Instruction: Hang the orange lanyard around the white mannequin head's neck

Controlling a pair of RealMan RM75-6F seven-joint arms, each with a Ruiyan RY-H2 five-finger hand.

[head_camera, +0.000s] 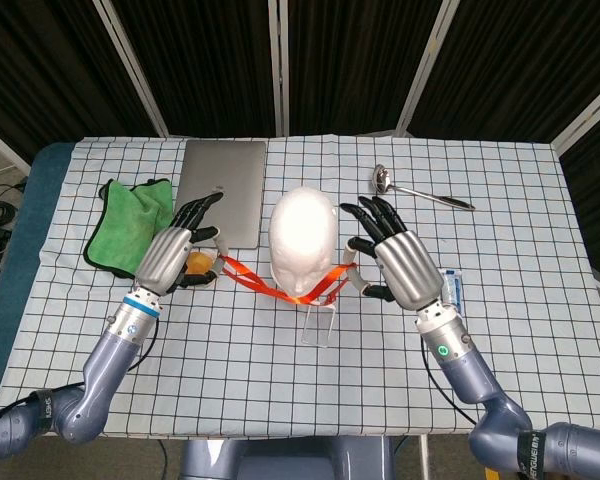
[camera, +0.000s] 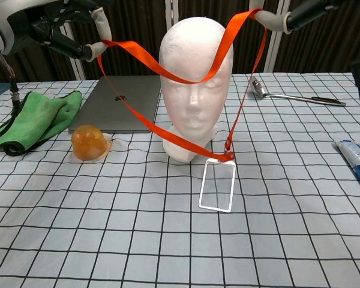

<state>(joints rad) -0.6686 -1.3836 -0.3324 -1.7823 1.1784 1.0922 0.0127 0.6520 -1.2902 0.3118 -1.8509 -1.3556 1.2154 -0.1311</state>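
Observation:
The white mannequin head [head_camera: 302,238] [camera: 196,78] stands upright at the table's middle. My left hand [head_camera: 176,256] [camera: 51,21] and right hand [head_camera: 400,262] [camera: 291,13] are raised on either side of it, level with its crown. Each pinches the orange lanyard [camera: 189,77] [head_camera: 253,280] and holds the loop spread. One strand sags across the forehead. The other runs down past the chin to a clip. The clear badge holder [camera: 218,185] [head_camera: 320,322] hangs from the clip in front of the neck base, with its lower end on the cloth.
A green cloth [head_camera: 130,225] and a closed laptop [head_camera: 220,190] lie at the back left. An orange ball [camera: 87,143] sits left of the head. A ladle [head_camera: 420,190] lies at the back right, and a toothpaste tube [camera: 354,159] at the right.

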